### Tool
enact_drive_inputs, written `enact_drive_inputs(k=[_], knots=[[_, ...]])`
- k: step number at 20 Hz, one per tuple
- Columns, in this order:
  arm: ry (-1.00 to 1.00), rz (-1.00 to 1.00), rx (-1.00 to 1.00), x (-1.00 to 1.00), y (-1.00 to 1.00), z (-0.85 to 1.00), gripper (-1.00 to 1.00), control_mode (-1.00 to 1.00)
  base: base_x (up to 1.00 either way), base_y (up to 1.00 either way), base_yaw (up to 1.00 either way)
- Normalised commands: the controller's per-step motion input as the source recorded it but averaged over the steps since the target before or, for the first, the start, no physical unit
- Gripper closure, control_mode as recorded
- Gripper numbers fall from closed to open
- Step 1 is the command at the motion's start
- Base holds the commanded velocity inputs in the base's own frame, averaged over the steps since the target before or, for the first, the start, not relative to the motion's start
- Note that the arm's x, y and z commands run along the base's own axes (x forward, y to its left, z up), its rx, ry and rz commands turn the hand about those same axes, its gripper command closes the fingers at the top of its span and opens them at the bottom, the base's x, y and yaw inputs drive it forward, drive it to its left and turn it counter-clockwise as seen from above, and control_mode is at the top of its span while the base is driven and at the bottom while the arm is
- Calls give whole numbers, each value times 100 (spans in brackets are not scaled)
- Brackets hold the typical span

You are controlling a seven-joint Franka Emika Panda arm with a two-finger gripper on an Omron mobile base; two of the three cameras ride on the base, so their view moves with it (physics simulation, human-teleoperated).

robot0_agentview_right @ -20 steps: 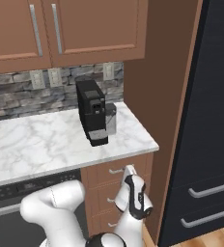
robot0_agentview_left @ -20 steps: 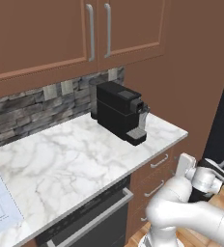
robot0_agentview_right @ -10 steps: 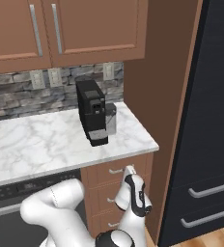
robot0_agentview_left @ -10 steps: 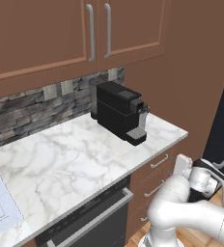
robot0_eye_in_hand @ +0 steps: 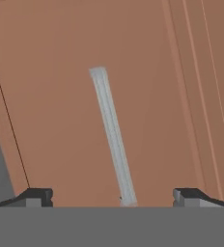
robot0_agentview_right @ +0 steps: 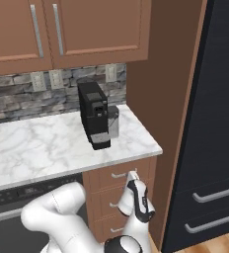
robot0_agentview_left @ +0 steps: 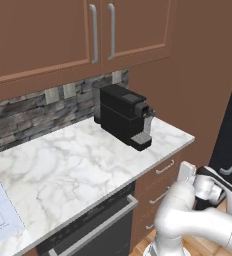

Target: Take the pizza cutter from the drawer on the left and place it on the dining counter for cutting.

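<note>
The drawer (robot0_agentview_right: 108, 174) is the topmost of a three-drawer stack under the marble worktop, and it is closed. Its silver bar handle (robot0_eye_in_hand: 113, 137) runs slantwise across the hand view, close in front of my gripper (robot0_eye_in_hand: 113, 197). The jaws stand wide open on either side of the handle's lower end, with nothing between them. In the right base view the gripper (robot0_agentview_right: 131, 176) points at the top drawer front, just right of its handle (robot0_agentview_right: 118, 174). The left base view has the gripper (robot0_agentview_left: 186, 171) beside the same drawer (robot0_agentview_left: 160, 171). The pizza cutter is hidden. The dining counter is out of view.
A black coffee machine (robot0_agentview_right: 95, 120) stands on the marble worktop (robot0_agentview_right: 47, 143) above the drawers. A dark oven front (robot0_agentview_left: 95, 232) lies left of the stack. A tall brown panel (robot0_agentview_right: 183, 118) and a black fridge (robot0_agentview_right: 220, 148) close off the right. Wall cabinets (robot0_agentview_left: 63, 35) hang overhead.
The gripper has crept slightly closer to the top drawer front. Its jaws stay open and the drawer stays closed.
</note>
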Motion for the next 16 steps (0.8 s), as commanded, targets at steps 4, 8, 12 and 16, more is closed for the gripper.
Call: enact_drive_inputs(k=[4, 8, 12, 16], knots=[[0, 0, 0, 21, 0, -13, -100, -100, 0, 0, 0], [0, 0, 0, 26, 0, -10, -100, -100, 0, 0, 0], [2, 0, 0, 34, 0, -13, -100, -100, 0, 0, 0], [3, 0, 0, 33, 0, -10, -100, -100, 0, 0, 0]])
